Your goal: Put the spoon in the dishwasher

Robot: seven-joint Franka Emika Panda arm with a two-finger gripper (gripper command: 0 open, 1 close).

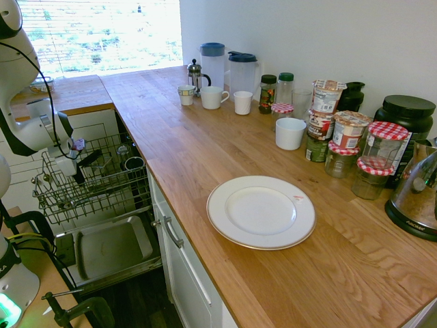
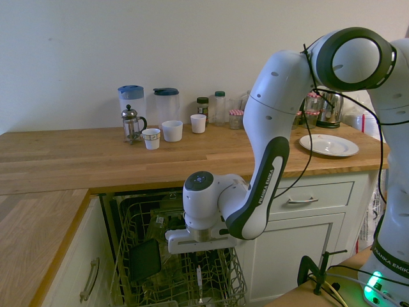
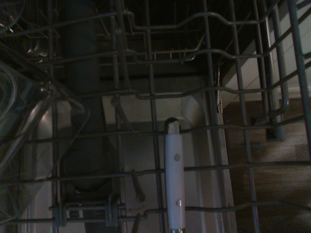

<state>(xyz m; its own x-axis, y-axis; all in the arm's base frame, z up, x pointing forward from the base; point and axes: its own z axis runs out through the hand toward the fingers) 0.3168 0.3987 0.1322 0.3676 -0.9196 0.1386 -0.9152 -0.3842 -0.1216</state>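
Spoon [image 3: 174,184] nearest wrist lens, lying on dishwasher rack [image 2: 185,268] wires. You see gripper [image 2: 199,252] just above it; finger gap unclear, nothing held. Left: retreat.

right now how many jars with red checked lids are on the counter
4, maybe more hidden. One small jar stands behind the white cup, another under a food tub. Two sit at the right end: a tall jar by the kettle, a shorter jar under it.
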